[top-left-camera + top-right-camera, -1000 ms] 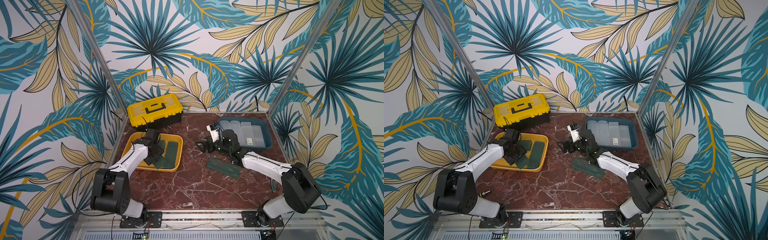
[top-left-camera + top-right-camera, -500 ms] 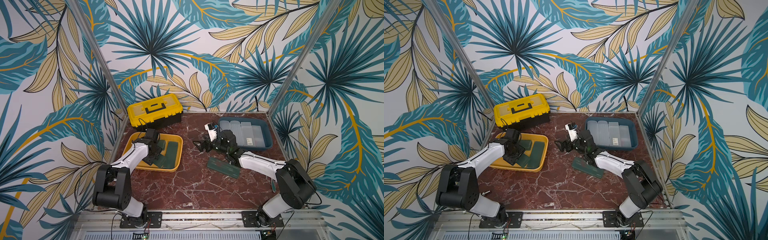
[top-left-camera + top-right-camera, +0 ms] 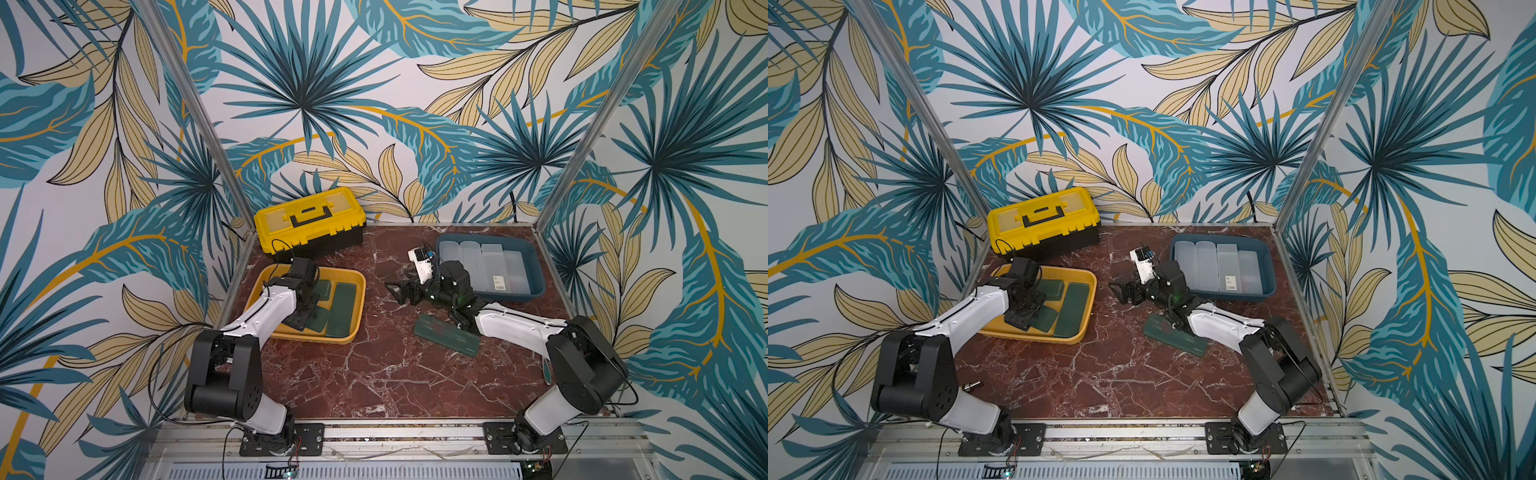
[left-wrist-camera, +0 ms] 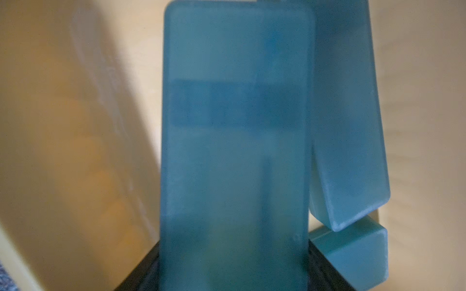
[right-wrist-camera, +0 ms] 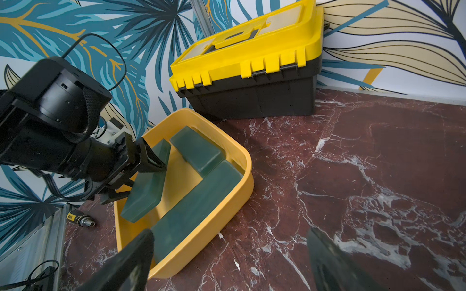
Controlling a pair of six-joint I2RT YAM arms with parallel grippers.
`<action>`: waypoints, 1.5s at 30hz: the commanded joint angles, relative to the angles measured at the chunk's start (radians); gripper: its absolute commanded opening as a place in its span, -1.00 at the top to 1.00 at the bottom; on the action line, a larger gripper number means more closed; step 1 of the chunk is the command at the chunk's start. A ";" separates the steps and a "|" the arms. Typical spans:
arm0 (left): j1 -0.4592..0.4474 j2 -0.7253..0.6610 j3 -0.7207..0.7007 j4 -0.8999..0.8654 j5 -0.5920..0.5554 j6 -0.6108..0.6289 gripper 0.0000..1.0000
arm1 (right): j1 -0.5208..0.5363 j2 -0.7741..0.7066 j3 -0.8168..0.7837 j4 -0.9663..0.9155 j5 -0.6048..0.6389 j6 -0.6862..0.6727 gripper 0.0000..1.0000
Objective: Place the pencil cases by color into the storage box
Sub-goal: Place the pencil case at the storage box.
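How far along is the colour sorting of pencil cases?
Done: four frosted white cases lie in the blue bin, two green cases in the yellow tray. In hand: the left claw holds a third green case over that tray. Left: a loose green case on the table, near the open right claw.

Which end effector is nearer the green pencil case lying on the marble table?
Right. The right end effector hangs open just beyond the loose green case; the left end effector is far off in the yellow tray, shut on a second green case.
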 commanded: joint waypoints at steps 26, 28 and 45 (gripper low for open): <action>0.013 0.230 0.130 -0.031 -0.091 -0.081 -0.30 | 0.007 0.059 -0.006 0.005 0.020 -0.011 -0.89; 0.013 0.232 0.130 -0.031 -0.093 -0.083 -0.32 | 0.006 0.059 -0.006 0.005 0.021 -0.010 -0.88; 0.012 0.239 0.161 -0.031 -0.101 -0.036 -0.94 | 0.006 0.051 -0.012 -0.001 0.029 -0.009 -0.88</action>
